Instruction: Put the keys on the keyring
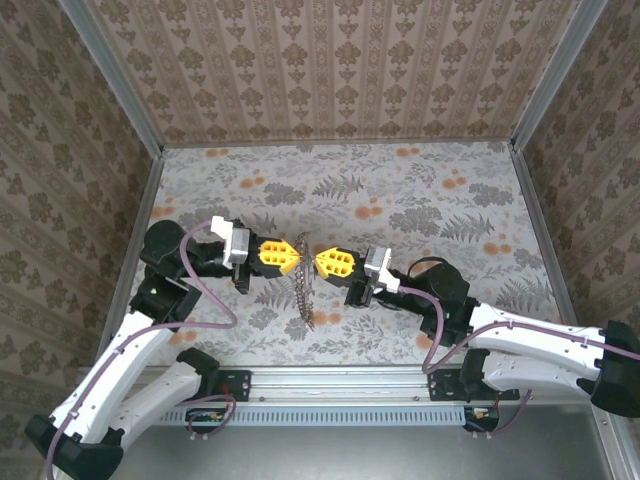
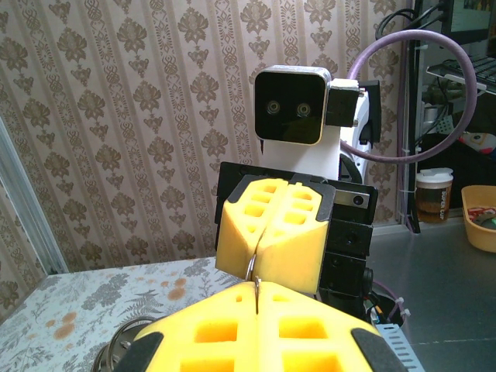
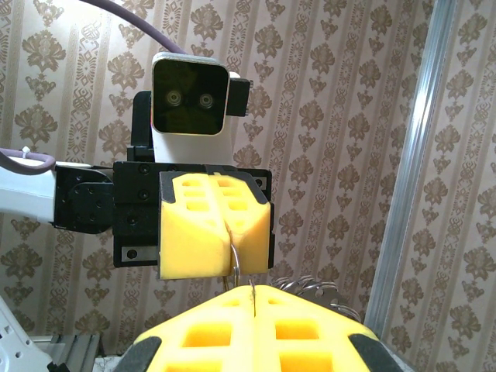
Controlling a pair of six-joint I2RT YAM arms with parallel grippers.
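Above the middle of the table, my left gripper [image 1: 297, 256] and my right gripper [image 1: 316, 262] meet tip to tip. Both are shut on a thin metal loop of the keyring [image 1: 305, 290]. The keyring's grey-brown chain-like band hangs from them well clear of the tabletop. In the left wrist view my left gripper [image 2: 258, 285] pinches the wire loop [image 2: 251, 269], and the right gripper [image 2: 259, 253] faces it. In the right wrist view my right gripper [image 3: 252, 288] holds the same loop [image 3: 235, 263] opposite the left gripper [image 3: 230, 267]. Several wire coils [image 3: 314, 283] show behind it. I cannot pick out single keys.
The floral tabletop [image 1: 400, 200] is walled by patterned panels on the left, back and right, with metal posts at the corners. Purple cables [image 1: 215, 300] loop over both arms. The rail [image 1: 330, 385] carrying the arm bases runs along the near edge.
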